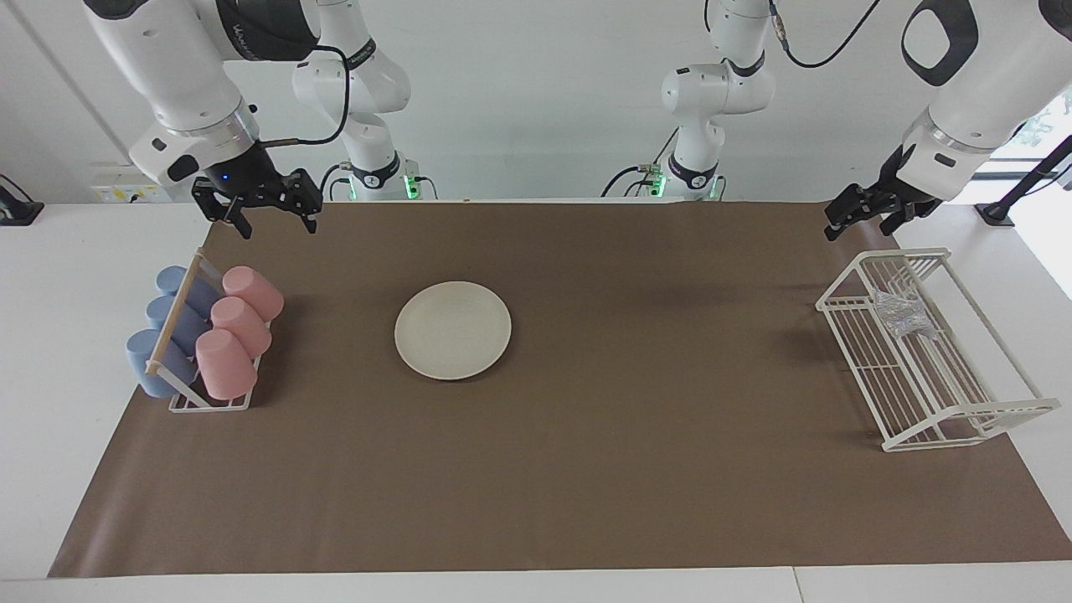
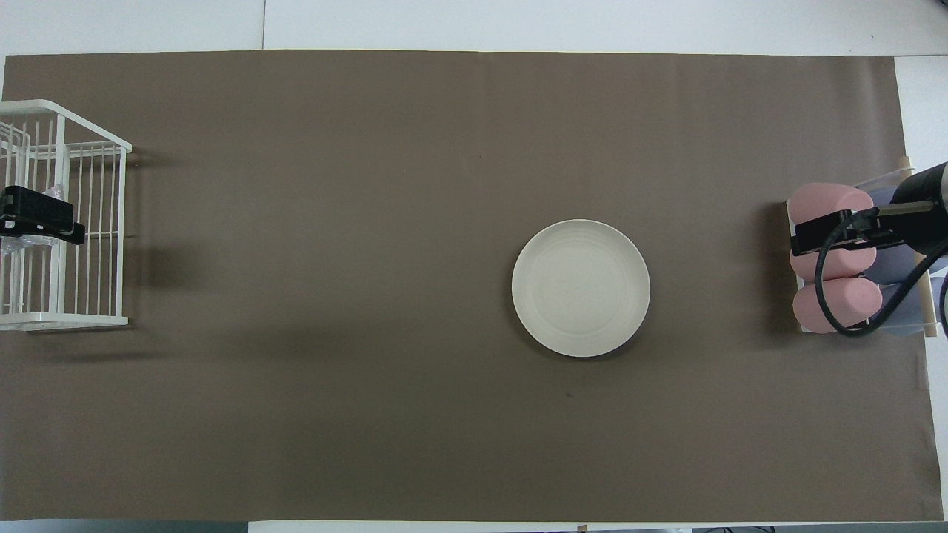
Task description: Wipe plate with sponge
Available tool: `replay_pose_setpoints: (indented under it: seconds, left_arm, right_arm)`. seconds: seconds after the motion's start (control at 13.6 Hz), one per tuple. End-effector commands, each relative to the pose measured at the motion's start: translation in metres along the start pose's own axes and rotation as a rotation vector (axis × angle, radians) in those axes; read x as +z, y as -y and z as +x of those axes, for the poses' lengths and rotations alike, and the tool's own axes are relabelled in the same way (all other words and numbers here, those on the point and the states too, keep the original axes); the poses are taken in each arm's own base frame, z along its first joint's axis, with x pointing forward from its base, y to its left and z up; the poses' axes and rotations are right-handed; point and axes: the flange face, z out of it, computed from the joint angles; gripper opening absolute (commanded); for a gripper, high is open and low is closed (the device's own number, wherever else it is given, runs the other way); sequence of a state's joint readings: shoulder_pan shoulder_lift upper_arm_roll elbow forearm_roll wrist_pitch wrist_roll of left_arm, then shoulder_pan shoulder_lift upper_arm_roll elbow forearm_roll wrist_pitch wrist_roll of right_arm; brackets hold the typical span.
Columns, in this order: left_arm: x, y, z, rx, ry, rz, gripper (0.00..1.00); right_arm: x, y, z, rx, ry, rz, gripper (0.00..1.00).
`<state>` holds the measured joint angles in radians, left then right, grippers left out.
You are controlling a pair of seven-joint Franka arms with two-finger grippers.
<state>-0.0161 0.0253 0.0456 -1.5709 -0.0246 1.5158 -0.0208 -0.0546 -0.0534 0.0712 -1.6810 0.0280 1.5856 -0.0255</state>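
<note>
Facing the robots, the sponge (image 1: 900,314) shows in the rack (image 1: 997,412) at the plate's (image 1: 452,330) three o'clock; overhead, left gripper (image 1: 867,215) hides it. Both grippers' jaws apart, empty; right gripper (image 1: 270,211) over cups (image 1: 226,362).

Brown mat (image 1: 636,469) on white table (image 1: 50,335); wire rack (image 1: 925,394); pink (image 1: 243,322) & blue cups (image 1: 159,339) in holder (image 1: 177,311).

Not much text showing here. The right arm (image 1: 260,25) is carrying white lettering on its dark joint band above the cup rack (image 1: 205,339), but I can't really make it out. Nothing else is showing readable labels.
</note>
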Motion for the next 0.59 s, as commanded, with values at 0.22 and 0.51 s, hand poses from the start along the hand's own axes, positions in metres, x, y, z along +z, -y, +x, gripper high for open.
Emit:
replay_pose_setpoints:
  seconds: [0.22, 0.51]
  left_arm:
    - [0.03, -0.003, -0.007, -0.063, -0.082, 0.244, 1.0]
    - [0.062, -0.017, 0.013, -0.071, -0.095, 0.46, 1.0]
  right_arm:
    - [0.0, 0.008, -0.001, 0.175, 0.004, 0.002, 1.0]
    - [0.004, 0.009, -0.003, 0.291, 0.015, 0.0, 1.0]
